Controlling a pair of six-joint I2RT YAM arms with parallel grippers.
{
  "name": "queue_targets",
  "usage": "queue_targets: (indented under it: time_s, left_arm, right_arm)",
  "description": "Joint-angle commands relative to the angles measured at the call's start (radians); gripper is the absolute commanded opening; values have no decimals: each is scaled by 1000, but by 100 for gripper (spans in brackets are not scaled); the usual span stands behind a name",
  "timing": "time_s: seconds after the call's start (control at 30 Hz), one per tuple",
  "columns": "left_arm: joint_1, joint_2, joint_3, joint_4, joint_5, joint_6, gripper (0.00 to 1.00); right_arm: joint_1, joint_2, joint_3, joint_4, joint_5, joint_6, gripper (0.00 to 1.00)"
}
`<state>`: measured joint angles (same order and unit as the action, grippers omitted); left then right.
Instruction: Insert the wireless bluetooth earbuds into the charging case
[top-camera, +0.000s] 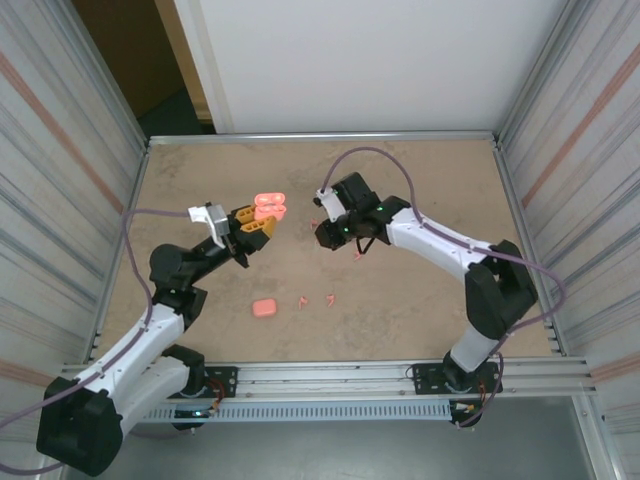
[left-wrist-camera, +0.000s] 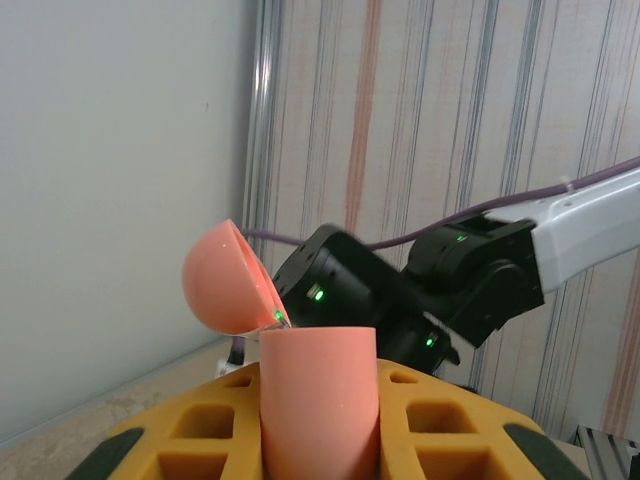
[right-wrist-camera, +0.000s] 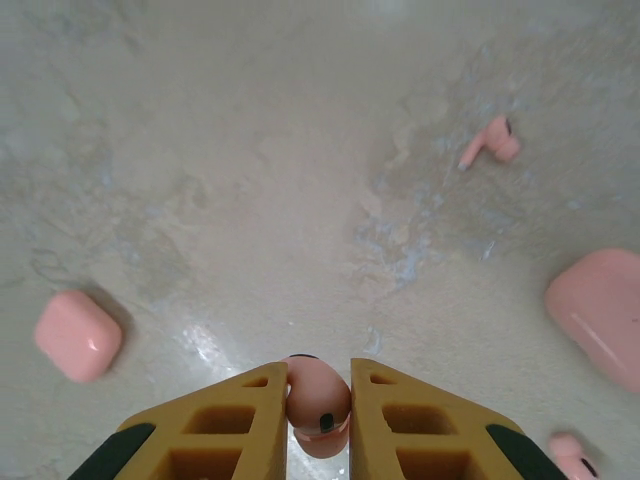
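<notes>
Inside right pincer (right-wrist-camera: 318, 368), pink earbud (right-wrist-camera: 318, 397) pinched, left pincer (left-wrist-camera: 320, 378) clamping apparently open charging case (left-wrist-camera: 320, 415)

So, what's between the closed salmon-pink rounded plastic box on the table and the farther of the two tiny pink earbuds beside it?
The nearer tiny salmon-pink earbud lies there, apart from the closed box and the farther earbud, in the top external view.

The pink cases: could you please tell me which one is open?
The case held by the left gripper, lid flipped up; the closed case lies on the table.
</notes>
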<state>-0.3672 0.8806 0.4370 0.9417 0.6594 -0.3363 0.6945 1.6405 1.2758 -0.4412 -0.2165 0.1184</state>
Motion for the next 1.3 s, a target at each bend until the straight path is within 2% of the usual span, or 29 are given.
queue_targets:
  time_s: [0.0,0.33,0.6,1.27]
  left_arm:
    - [-5,13,-7,66,-5,-4,0]
    - [-6,57,-9,98,3,-17,0]
    - [-6,69,-11,109,8,-22,0]
    - [-7,94,3,114,16,-30,0]
  right_arm:
    - [9,-82,-18,14,41,-16,19]
    - [23,-272,-33,91,81,-42,18]
    - [37,-368,-22,143,90,-78,18]
    - [90,-393,67,205,102,-170,19]
